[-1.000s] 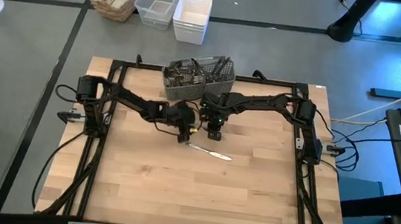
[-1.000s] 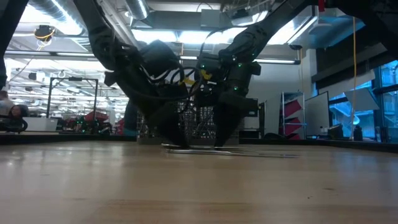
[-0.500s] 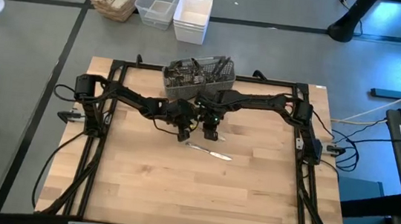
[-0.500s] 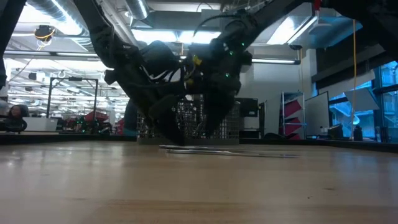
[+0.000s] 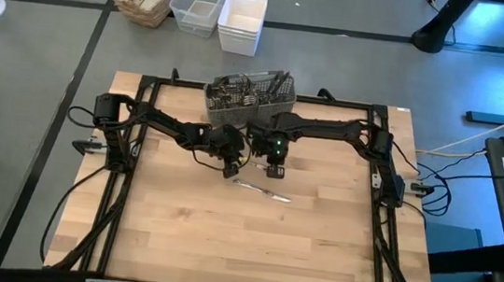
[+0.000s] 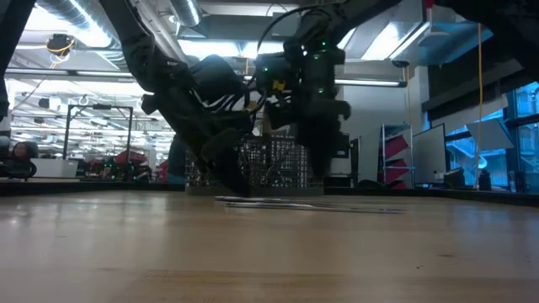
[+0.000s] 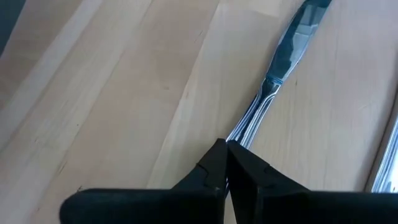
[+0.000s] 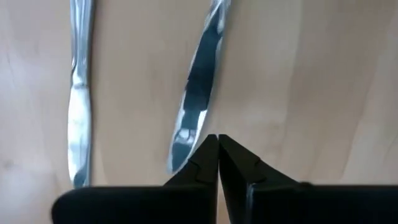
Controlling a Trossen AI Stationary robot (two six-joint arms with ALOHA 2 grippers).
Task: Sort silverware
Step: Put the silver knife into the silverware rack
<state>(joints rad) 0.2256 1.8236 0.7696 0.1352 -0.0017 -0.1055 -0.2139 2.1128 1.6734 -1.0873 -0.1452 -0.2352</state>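
Both arms meet mid-table, just in front of the mesh caddy (image 5: 247, 98) at the far edge. Left claw (image 7: 226, 163) is closed, tips together on the handle end of a table knife (image 7: 277, 71) lying flat on the wood table (image 5: 223, 241); can't tell if it truly grips it. Right claw (image 8: 217, 155) also closed, holding nothing, hovering over a knife (image 8: 196, 87) with a second knife (image 8: 79, 118) beside it. High view shows silverware (image 5: 263, 192) on the table just in front of both claws, more standing in the caddy.
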